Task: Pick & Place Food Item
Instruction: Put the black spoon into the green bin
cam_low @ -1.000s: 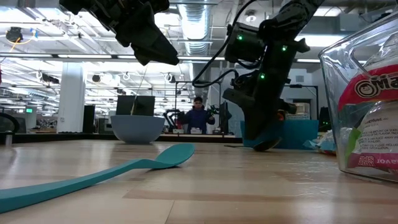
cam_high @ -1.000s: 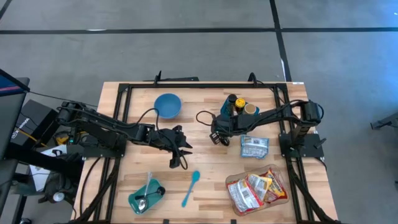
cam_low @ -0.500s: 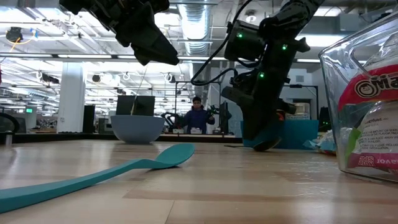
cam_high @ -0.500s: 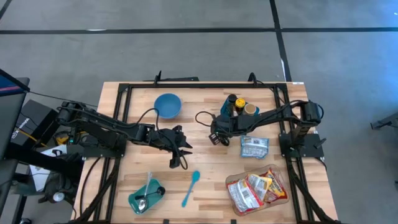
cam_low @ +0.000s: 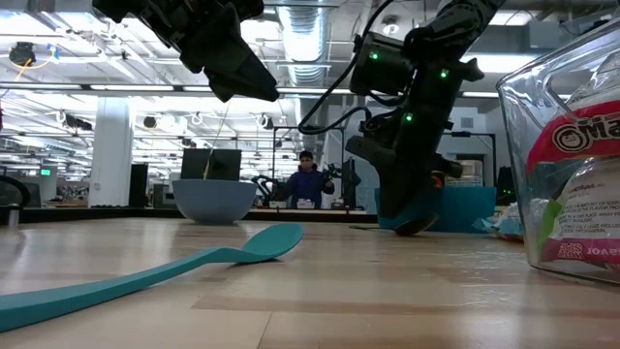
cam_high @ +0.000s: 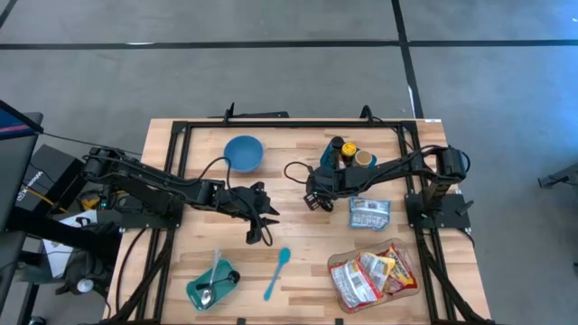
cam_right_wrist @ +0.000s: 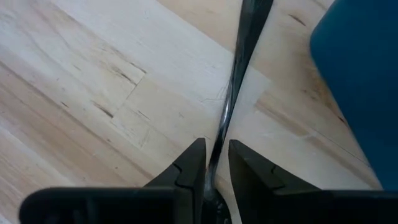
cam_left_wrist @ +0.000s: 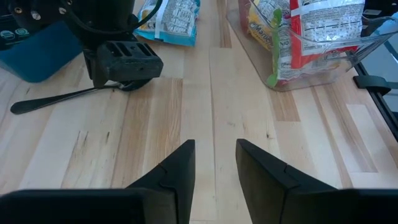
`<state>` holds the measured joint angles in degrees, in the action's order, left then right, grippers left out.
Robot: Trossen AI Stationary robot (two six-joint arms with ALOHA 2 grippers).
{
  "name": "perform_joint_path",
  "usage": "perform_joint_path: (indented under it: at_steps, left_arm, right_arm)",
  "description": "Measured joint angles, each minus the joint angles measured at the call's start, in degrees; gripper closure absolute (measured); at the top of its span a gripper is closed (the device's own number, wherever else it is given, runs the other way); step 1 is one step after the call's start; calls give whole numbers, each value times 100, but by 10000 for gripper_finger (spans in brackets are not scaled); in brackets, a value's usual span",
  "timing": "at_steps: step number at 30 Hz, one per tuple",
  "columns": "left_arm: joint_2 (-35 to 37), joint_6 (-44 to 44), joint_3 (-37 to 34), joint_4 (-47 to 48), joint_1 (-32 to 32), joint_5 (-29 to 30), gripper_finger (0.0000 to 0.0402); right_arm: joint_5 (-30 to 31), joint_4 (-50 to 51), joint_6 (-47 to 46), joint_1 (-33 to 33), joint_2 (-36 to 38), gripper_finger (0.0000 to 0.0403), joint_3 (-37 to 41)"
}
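A blue-and-white food packet (cam_high: 368,212) lies flat on the table at the right. Just left of it my right gripper (cam_high: 312,199) points steeply down at the table, part open around a thin black utensil (cam_left_wrist: 59,98). That utensil lies on the wood and reaches toward the far edge. My left gripper (cam_high: 256,236) hangs above the table's middle, well clear of the wood (cam_low: 254,89). It is open, with only bare boards between its fingers (cam_left_wrist: 214,155). My right gripper has the black utensil's thin handle (cam_right_wrist: 219,138) between its two parted fingers, at one end of the handle. The fingers come from above, slanting steeply down. The rest of the utensil, out to its wider end (cam_left_wrist: 20,107), lies on the table.
A clear container (cam_high: 408,284) of snack packets stands at the near right. A teal bin (cam_high: 327,159) with bottles is at the far right and a blue bowl (cam_high: 244,152) at the far middle. A teal spoon (cam_high: 277,273) and a teal dish (cam_high: 194,291) lie near the front. A person stands in the room behind.
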<state>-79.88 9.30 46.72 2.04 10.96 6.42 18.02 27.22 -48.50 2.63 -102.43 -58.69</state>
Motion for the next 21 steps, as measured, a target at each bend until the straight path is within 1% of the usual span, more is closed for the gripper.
perform_joint_path:
  at_steps: [12, 17, 21]
  left_arm:
    - [0, -2, 0, 0, 0, 0, 291]
    - [0, 0, 0, -2, 0, 0, 291]
    - [0, 0, 0, -2, -1, 0, 291]
  right_arm:
    - [0, -5, -14, -4, 0, 337, 2]
    - [8, -375, -15, -4, -4, 337, 279]
    - [138, -415, -65, -4, -4, 337, 356]
